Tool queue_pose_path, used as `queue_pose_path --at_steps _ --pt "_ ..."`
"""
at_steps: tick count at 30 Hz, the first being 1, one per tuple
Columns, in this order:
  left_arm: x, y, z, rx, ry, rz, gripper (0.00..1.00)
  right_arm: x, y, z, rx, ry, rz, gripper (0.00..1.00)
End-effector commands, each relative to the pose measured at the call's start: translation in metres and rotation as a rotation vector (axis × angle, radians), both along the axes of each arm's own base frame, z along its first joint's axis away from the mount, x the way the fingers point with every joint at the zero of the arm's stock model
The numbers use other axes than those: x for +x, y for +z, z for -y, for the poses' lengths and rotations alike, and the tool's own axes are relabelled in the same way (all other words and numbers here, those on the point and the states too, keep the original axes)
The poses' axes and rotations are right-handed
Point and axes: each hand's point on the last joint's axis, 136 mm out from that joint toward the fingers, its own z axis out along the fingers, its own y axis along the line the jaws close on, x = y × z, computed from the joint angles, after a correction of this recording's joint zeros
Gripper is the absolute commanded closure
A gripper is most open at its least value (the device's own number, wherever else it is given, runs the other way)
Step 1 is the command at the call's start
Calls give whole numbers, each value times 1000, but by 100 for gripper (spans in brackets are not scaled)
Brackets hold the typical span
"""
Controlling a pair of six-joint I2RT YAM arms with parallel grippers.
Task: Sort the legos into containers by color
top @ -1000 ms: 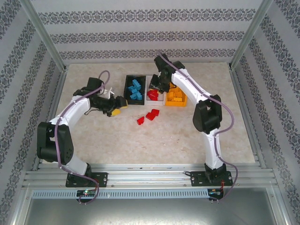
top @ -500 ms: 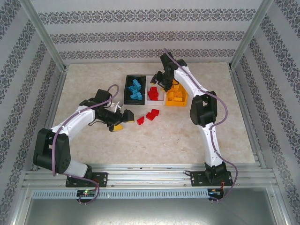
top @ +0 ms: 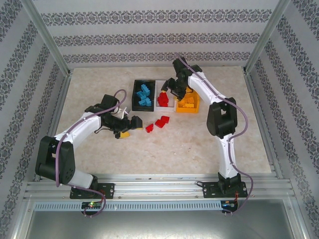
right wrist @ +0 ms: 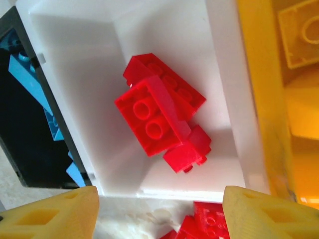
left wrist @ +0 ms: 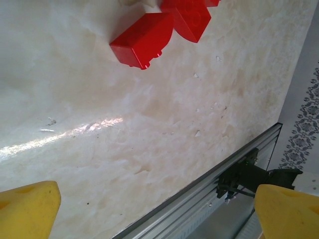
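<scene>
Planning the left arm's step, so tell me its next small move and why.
Probably ease the left end effector forward to straddle the nearest red brick. Its jaws stand wide open and empty. That brick lies loose on the table just ahead. It likely belongs in the white bin, which holds other red bricks.

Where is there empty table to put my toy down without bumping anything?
The biggest bare patch of table lies between the loose red legos and the arm bases. Another runs along the right edge, beyond the right arm. It is crowded around the bins, where the right tool hovers, and by the left tool.
</scene>
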Motion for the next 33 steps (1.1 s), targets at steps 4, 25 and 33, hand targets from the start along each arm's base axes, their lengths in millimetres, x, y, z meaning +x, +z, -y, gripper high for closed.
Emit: queue_pose_path --at_steps 4,25,33 --pt "6 1 6 56 -57 43 0 -35 28 3 -10 28 73 30" --pt "32 -29 22 275 -291 76 10 -214 -81 0 -79 57 -156 26" --pt "44 -40 43 309 -344 81 12 -216 -77 -9 -90 105 -180 25"
